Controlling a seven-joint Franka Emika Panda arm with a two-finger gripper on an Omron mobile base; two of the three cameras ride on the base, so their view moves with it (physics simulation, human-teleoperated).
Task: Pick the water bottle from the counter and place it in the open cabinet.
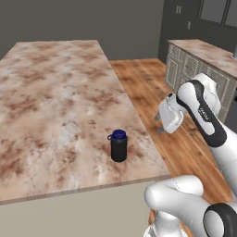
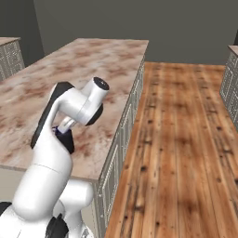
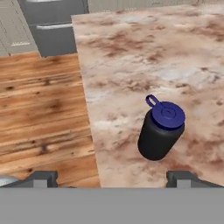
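My end effector [image 3: 112,178] is spread wide with nothing between its fingertips [image 3: 41,178]; in the hand view the two tips rise far apart at the bottom, one over the wooden floor [image 3: 41,105], the other over the marble. In the left base view the end effector [image 1: 159,124] hangs off the right edge of the surface [image 1: 55,92], above the floor, to the right of the bottle and a little farther back, and apart from it.

The water bottle [image 3: 160,130] stands upright on the surface near its right edge and close to the near corner, blue cap up, small loop poking out beside the cap. In the left base view the water bottle [image 1: 118,146] is well clear of anything else. In the right base view my own arm covers most of it.

The risks, as I judge them: I am off to the side, so I must cross the slab's edge to reach it, and coming in too low could knock a finger against that edge. The bottle is round and light-looking; an off-centre close could tip it over or roll it off the near corner. The loop could catch a finger and twist the bottle. I cannot see the open cabinet from here, so the carry path is unknown.
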